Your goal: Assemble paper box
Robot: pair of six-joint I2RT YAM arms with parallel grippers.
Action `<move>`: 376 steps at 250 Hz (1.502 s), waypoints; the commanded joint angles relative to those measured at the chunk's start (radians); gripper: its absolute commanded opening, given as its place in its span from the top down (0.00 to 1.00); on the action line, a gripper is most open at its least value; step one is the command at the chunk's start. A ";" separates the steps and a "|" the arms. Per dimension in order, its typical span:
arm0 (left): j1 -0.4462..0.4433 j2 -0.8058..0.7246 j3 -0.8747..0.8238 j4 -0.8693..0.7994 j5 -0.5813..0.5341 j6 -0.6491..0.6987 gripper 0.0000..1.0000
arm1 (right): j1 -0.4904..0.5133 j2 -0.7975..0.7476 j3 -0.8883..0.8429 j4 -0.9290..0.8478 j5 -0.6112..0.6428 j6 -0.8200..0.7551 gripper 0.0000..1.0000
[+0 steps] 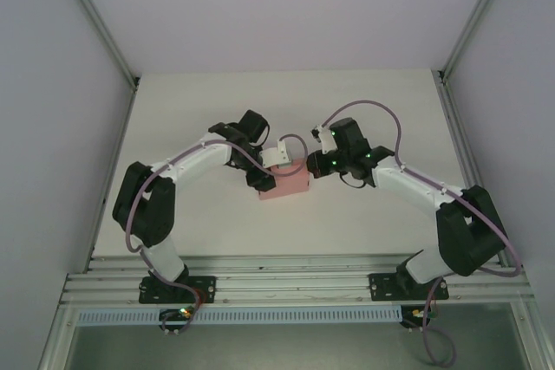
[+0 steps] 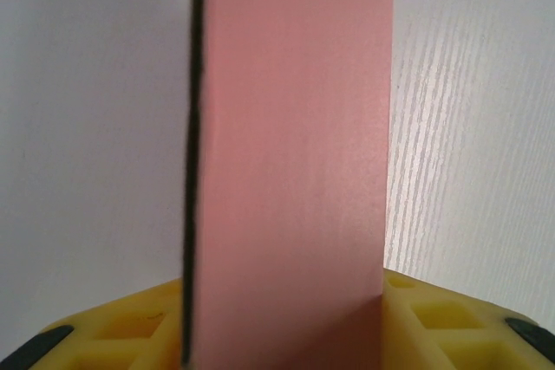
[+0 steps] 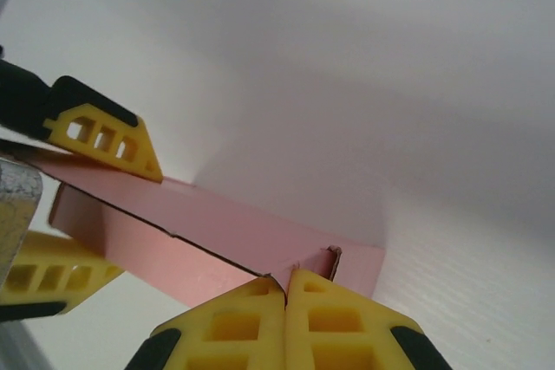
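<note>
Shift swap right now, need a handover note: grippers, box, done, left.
Left gripper: part open around the small low pink card box, a finger on either face.
Right gripper: shut, tips at the box's near edge; pinching card or not, cannot tell.
Box: mid white table, folded into shape.
Left: confirm end flaps are tucked, then release.
</note>
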 commanded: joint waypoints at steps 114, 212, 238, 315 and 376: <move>-0.002 -0.012 0.027 0.095 0.024 -0.036 0.47 | 0.139 -0.026 -0.174 0.172 0.306 -0.101 1.00; -0.002 0.008 0.028 0.079 0.004 -0.032 0.47 | 0.161 -0.023 -0.057 -0.005 0.419 -0.208 1.00; -0.003 0.005 0.021 0.089 0.008 -0.034 0.47 | 0.164 -0.007 -0.051 -0.001 0.383 -0.195 1.00; -0.001 0.005 0.008 0.121 0.002 -0.051 0.47 | 0.175 0.046 -0.076 0.109 0.271 -0.118 1.00; -0.001 0.002 0.007 0.135 0.003 -0.056 0.47 | 0.175 0.039 -0.132 0.143 0.297 -0.060 1.00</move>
